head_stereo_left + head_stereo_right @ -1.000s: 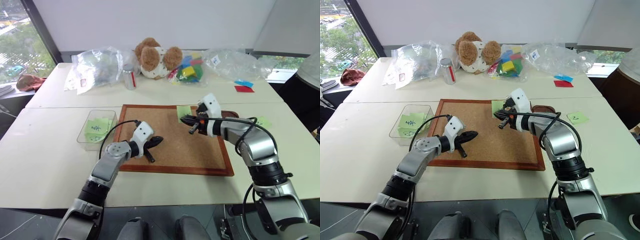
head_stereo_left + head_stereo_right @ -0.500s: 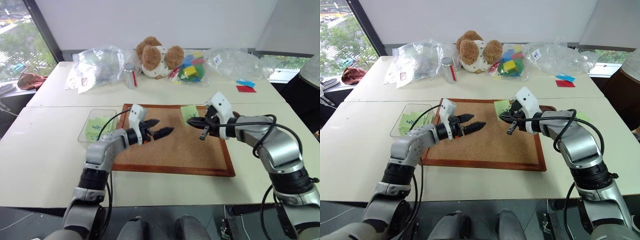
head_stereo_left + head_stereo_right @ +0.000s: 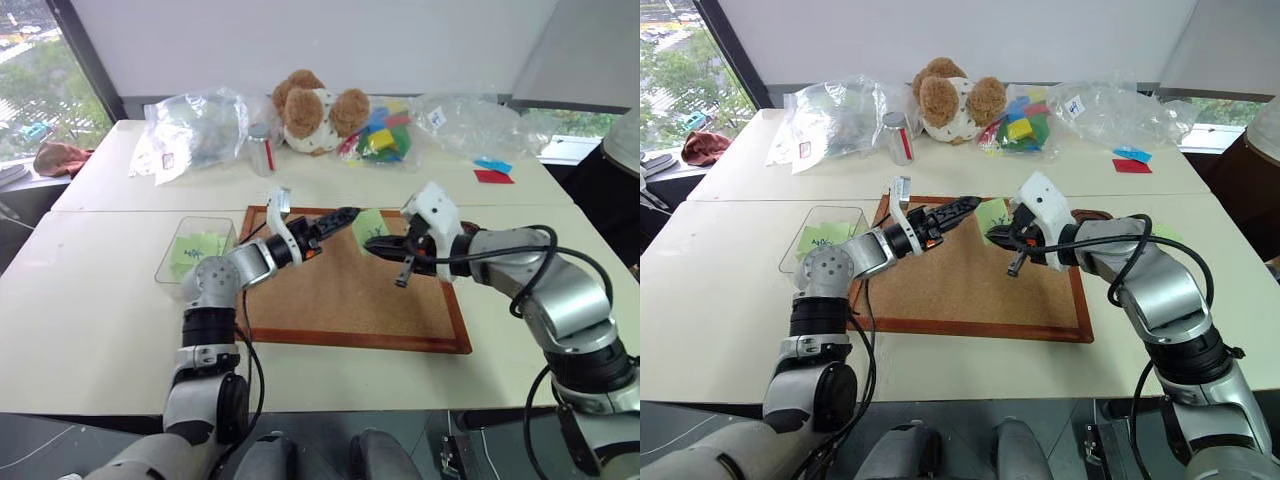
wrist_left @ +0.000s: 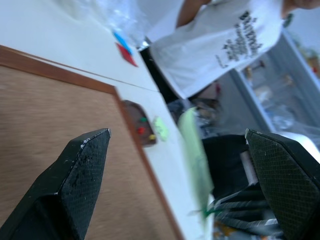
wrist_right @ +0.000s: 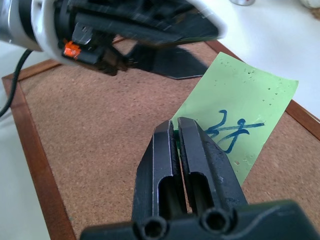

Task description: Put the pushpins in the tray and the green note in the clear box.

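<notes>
The right end effector (image 5: 176,131) has its two black fingers pressed together, pinching the green note (image 5: 235,127) by one corner and holding it up over the far edge of the corkboard (image 3: 340,300). The note carries dark blue handwritten marks. The left end effector (image 3: 340,216) hangs above the corkboard at about 9 o'clock from the note, its fingers spread wide and pointed toward the paper, with nothing between them.

The clear box (image 3: 178,255) sits on the table (image 3: 90,300) just beside the corkboard's edge at 9 o'clock, and already has pale green slips lying in it. The tray (image 4: 140,130), a small dark brown dish, rests on the table touching or just beside the corkboard's frame on the right arm's side; in the left wrist view the pushpins (image 4: 142,126) lie in it, with red, green and yellow heads. Another pale green slip (image 4: 160,128) lies on the table next to the tray.

At 12 o'clock, toward the table's far edge, are a stuffed bear (image 3: 312,112), soft plastic bags (image 3: 195,130), a small can (image 3: 262,152), coloured blocks (image 3: 378,140) and red and blue paper pieces (image 3: 487,172). A person in a white shirt (image 4: 225,40) stands beside the table.
</notes>
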Controlling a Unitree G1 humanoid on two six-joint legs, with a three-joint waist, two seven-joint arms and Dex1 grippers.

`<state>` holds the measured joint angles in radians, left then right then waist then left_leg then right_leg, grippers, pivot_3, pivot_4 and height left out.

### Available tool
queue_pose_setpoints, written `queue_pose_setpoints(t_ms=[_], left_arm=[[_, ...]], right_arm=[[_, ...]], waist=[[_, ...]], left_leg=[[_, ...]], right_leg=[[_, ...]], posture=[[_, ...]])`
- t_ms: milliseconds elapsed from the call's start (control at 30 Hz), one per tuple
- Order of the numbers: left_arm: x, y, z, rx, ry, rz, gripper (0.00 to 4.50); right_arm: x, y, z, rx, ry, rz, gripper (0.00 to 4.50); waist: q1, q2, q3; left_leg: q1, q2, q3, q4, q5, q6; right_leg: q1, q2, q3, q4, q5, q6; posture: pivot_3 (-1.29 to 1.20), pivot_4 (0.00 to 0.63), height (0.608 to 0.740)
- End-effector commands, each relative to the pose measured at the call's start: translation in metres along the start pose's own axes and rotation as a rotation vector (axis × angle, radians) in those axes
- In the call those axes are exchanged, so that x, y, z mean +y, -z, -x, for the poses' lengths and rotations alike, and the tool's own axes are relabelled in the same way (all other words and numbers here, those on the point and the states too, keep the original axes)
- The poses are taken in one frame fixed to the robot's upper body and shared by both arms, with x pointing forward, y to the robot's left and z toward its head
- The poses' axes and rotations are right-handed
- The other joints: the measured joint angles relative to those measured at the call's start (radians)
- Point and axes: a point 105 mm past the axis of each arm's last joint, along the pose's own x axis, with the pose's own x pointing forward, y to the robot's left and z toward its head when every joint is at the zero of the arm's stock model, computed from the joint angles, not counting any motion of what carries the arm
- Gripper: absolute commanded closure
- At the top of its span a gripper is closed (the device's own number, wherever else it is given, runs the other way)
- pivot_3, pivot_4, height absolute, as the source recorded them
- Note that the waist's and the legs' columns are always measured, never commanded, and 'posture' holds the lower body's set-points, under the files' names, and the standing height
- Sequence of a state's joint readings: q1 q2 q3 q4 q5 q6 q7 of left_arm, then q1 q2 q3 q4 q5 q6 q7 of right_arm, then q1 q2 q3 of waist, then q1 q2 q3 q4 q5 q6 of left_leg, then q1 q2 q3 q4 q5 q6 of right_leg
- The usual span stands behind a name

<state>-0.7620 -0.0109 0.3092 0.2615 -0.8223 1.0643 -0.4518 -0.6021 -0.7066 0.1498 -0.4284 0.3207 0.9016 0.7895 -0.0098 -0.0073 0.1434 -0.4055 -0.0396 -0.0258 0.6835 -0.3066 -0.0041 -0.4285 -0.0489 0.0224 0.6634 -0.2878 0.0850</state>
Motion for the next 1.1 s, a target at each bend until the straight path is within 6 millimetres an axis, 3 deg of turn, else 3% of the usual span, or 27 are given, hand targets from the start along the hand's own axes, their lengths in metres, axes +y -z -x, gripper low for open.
queue_pose_setpoints(t_ms=[33, 333, 700, 833, 1033, 1100], left_arm=[[-0.020, -0.001, -0.006, -0.003, 0.070, 0.016, 0.06], [-0.029, 0.014, -0.008, 0.006, 0.086, 0.104, 0.06], [-0.022, 0.011, -0.005, -0.053, 0.045, 0.199, 0.06], [-0.021, 0.012, -0.005, -0.058, 0.043, 0.216, 1.20], [-0.024, 0.015, -0.006, -0.055, 0.054, 0.237, 4.29], [-0.024, 0.017, -0.005, -0.051, 0.058, 0.241, 4.47]], right_arm=[[0.003, -0.019, 0.001, -0.044, -0.010, 0.064, 4.50], [0.006, -0.032, -0.005, -0.076, -0.027, 0.079, 4.50], [0.003, -0.036, -0.002, -0.081, -0.021, 0.077, 4.50], [0.002, -0.037, -0.001, -0.080, -0.017, 0.076, 4.50], [0.000, -0.037, 0.000, -0.077, -0.008, 0.078, 4.50], [0.000, -0.037, 0.001, -0.077, -0.004, 0.077, 4.50]], waist=[[0.000, 0.000, 0.000], [0.000, 0.000, 0.000], [0.001, 0.000, 0.000], [0.000, 0.000, 0.000], [0.000, 0.000, 0.000], [0.000, 0.000, 0.000]], left_leg=[[0.000, 0.000, 0.000, 0.000, 0.000, 0.000], [0.000, 0.000, 0.000, 0.000, 0.001, -0.001], [0.000, 0.000, 0.000, 0.000, 0.001, -0.001], [0.000, 0.000, 0.000, 0.000, 0.001, -0.001], [0.000, 0.000, 0.000, 0.000, 0.001, -0.001], [0.000, 0.000, 0.000, 0.000, 0.001, -0.001]], right_leg=[[0.000, 0.000, 0.000, 0.000, 0.000, 0.000], [0.000, 0.000, 0.000, 0.000, 0.000, 0.000], [0.000, 0.000, 0.000, 0.000, 0.000, 0.000], [0.000, 0.000, 0.000, 0.000, 0.000, 0.000], [0.000, 0.000, 0.000, 0.000, 0.000, 0.000], [0.000, 0.000, 0.000, 0.000, 0.000, 0.000]], posture=[[0.00, 0.150, 0.740], [0.00, 0.150, 0.740], [0.00, 0.150, 0.740], [0.00, 0.150, 0.740], [0.00, 0.150, 0.740], [0.00, 0.150, 0.740]])
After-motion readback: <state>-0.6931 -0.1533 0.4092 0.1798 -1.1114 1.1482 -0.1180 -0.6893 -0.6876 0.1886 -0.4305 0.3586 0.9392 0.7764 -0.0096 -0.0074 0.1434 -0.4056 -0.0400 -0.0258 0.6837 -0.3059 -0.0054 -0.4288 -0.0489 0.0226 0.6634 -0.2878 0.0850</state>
